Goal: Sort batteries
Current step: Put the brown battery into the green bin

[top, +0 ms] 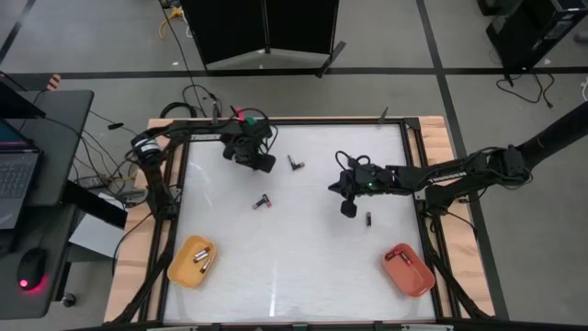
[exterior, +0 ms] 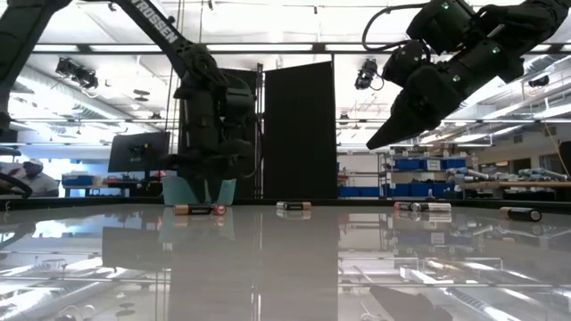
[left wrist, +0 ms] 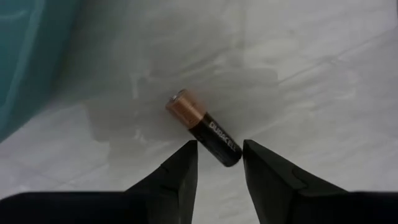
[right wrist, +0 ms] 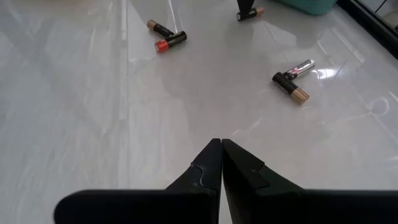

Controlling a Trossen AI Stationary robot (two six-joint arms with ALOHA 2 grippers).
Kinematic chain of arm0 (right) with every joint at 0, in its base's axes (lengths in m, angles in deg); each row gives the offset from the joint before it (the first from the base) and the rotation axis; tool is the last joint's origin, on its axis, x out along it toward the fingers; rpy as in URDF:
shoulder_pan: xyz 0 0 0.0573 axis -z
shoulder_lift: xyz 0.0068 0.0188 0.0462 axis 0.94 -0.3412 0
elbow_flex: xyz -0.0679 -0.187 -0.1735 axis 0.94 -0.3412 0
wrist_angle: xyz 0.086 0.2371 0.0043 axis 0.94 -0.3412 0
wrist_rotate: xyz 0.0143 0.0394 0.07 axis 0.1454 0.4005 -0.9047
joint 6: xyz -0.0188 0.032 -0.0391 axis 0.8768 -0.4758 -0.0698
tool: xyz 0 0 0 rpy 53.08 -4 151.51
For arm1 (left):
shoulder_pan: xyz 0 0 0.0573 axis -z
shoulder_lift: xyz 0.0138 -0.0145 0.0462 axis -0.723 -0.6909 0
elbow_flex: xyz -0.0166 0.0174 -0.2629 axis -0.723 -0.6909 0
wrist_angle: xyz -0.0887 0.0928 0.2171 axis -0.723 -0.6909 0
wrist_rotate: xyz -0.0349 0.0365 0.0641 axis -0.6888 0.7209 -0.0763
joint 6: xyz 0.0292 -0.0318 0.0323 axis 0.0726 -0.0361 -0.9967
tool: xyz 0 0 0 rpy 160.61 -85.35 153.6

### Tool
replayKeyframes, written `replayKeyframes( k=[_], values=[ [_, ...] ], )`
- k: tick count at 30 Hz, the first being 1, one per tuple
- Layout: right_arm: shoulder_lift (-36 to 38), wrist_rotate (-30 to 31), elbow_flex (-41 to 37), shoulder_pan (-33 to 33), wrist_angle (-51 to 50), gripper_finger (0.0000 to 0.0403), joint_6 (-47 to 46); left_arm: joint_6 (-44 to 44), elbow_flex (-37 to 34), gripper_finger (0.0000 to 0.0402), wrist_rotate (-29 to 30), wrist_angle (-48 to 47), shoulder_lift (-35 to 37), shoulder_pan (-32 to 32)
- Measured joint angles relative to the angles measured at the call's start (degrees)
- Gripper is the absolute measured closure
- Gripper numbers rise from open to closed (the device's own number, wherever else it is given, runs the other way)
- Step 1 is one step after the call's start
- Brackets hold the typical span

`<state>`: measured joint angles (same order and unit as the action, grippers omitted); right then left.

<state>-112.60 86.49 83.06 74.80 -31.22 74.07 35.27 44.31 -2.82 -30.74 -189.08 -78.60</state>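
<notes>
Batteries: small hard cylinders scattered over the white table [top: 294, 267]. I'd guess each one is light for the arm but dense for its size, rigid, with a smooth wrapper, so it'll probably roll or squirt out if pinched off-centre.
Where they are: one battery [left wrist: 204, 135] with a copper top and black body lies flat right in front of the left gripper [left wrist: 219, 163], near the teal bin [left wrist: 28, 56] at the table's far left corner. A pair [top: 294, 164] sits mid-table near the far edge, another pair [top: 264, 201] closer to the centre, and a single one [top: 368, 219] just beside the right gripper [top: 349, 209]. A few are already in the orange bin [top: 191, 261]; the red bin [top: 408, 269] looks like it has something in it, but I can't tell what.
Best grab: across the middle of the barrel, fingers square to the long axis, not on the rounded ends.
Left gripper: jaws apart, straddling the black end of that battery. It seems to rest on the table and the fingers don't look clamped on it.
Right gripper: fingertips pressed together, holding nothing, hovering above the table right of centre.
Watch out: glossy surface, so a nudge could send a cell rolling.
</notes>
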Motion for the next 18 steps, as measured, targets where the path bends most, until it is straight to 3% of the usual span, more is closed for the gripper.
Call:
replayKeyframes(
  k=[18],
  values=[
    [0.0,0.0,0.0,-1.3,0.0,0.0383,0.0,-4.7,0.0,0.0266,1.5,3.3,-1.0,-2.5]
  ],
)
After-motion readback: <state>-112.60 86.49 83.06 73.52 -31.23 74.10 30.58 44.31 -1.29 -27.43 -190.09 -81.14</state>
